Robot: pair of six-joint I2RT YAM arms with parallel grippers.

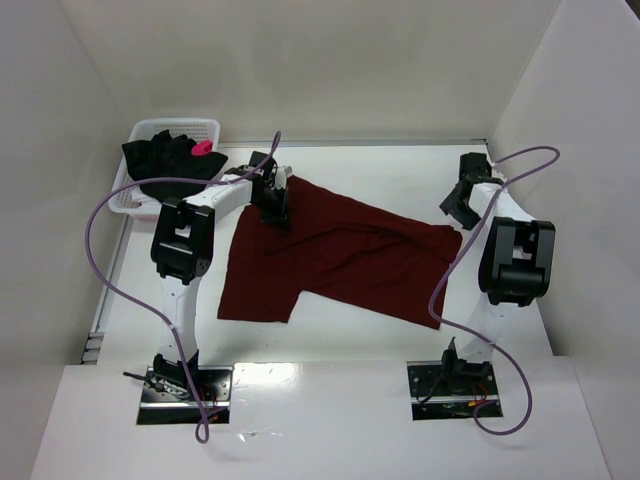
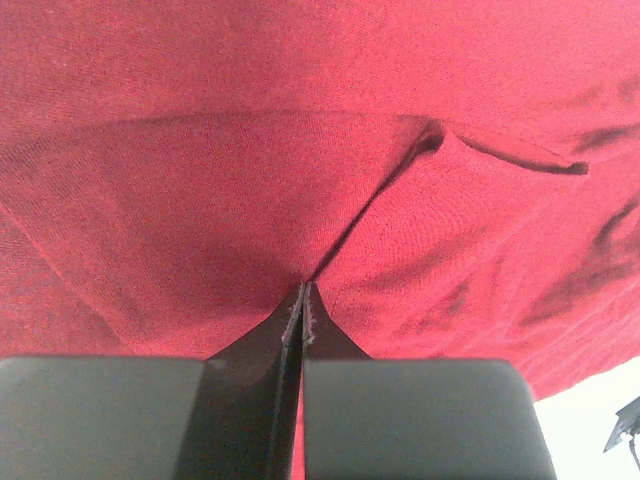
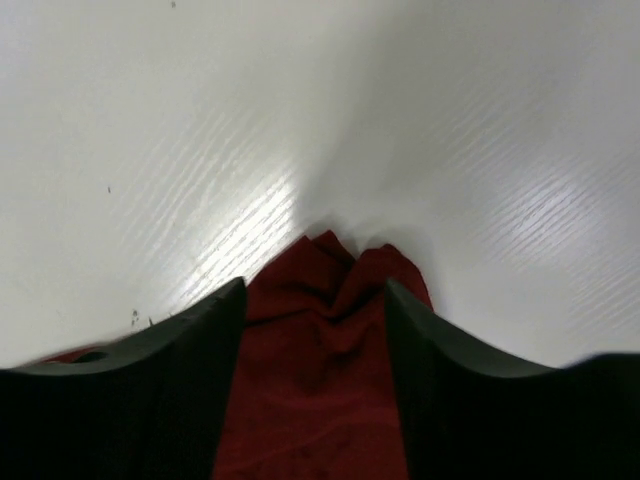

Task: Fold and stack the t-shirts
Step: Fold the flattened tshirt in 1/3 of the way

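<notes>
The maroon t-shirt [image 1: 340, 255] lies spread and creased across the middle of the white table [image 1: 400, 170]. My left gripper [image 1: 275, 212] is at the shirt's far left corner. In the left wrist view its jaws [image 2: 304, 285] are shut, and folds of the red cloth [image 2: 250, 150] run into the tips. My right gripper [image 1: 452, 210] hangs over the shirt's far right corner. In the right wrist view it [image 3: 315, 285] stands open, with the bunched corner [image 3: 320, 350] lying loose between the fingers. The black t-shirt [image 1: 160, 158] with its pink mark [image 1: 202, 147] sits in the basket.
The white mesh basket [image 1: 215, 124] stands at the far left corner of the table. White walls close in the table at the back and on both sides. A purple cable [image 1: 100, 250] loops out from each arm.
</notes>
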